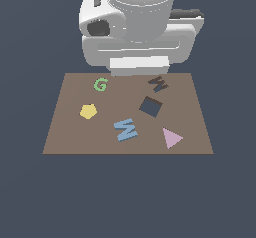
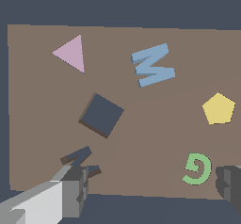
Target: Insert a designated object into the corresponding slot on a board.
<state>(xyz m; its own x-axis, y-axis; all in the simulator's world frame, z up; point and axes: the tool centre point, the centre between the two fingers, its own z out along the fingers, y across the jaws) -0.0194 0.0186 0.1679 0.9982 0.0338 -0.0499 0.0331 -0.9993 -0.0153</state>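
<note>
A light-blue zigzag block [image 1: 126, 129] lies flat on the brown board [image 1: 65, 132], untouched, well apart from the robot's claw [image 2: 153, 190], which hangs open and empty over the board's far edge. In the exterior view the block sits toward the board's near edge, roughly midway across it. Using the block as the landmark: a pink triangle [image 1: 171, 138] lies near it on the exterior view's right, about level with it; a yellow pentagon [image 1: 88, 111] lies on the exterior view's left, slightly farther back. Just beyond the block, toward the right, a dark square hole [image 1: 150, 106] opens in the board. Farther back still, past the square hole, is the dark zigzag slot [image 1: 158, 84], empty, and on the opposite side a green letter G [image 1: 100, 85].

Behind these, the arm's white body fills the upper part of the exterior view and hides the claw. The wrist view shows the jaws spread wide: one grey finger [image 2: 75, 188] hangs over the zigzag slot [image 2: 80, 161], partly covering it, while the other finger [image 2: 230, 185] hangs just beside the green G [image 2: 197, 169]. Nothing lies between them. The blue block [image 2: 153, 65] appears across the board from both fingers, beyond the square hole [image 2: 101, 115] and the pentagon [image 2: 219, 108], with the triangle [image 2: 71, 52] alongside.
</note>
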